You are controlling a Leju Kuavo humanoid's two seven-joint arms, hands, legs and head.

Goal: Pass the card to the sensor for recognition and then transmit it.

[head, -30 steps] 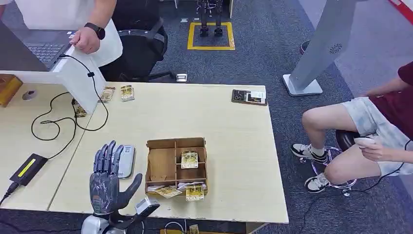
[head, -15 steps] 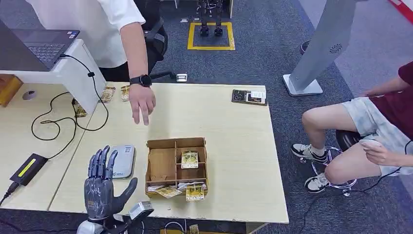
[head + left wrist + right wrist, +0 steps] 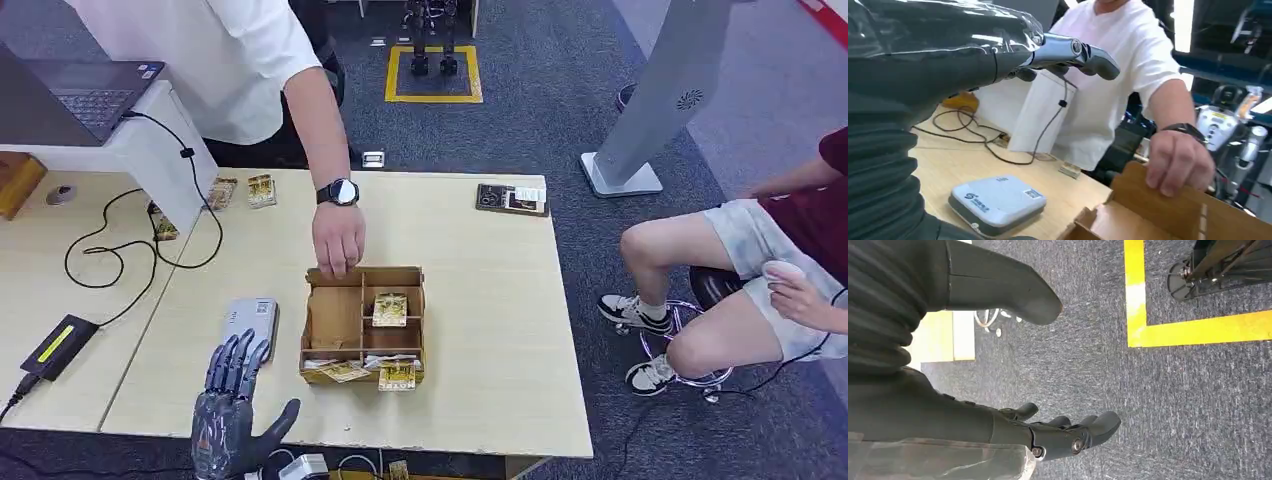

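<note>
Person's hand [image 3: 338, 238] atop box [image 3: 362, 325]

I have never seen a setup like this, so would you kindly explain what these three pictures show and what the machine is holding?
This is a humanoid robot with two arms and many-fingered hands. The wide picture is taken from its head, looking down at a pale wooden table. The other two come from cameras at its wrists.

The dark left hand is raised at the table's near edge, fingers apart, holding nothing. The right hand hangs over grey carpet, also holding nothing.

On the table lie a brown divided cardboard box with yellowish cards in it, and beside it a flat grey sensor pad. A person in a white shirt rests a hand on the box's far wall. Another person sits to the right.
</note>
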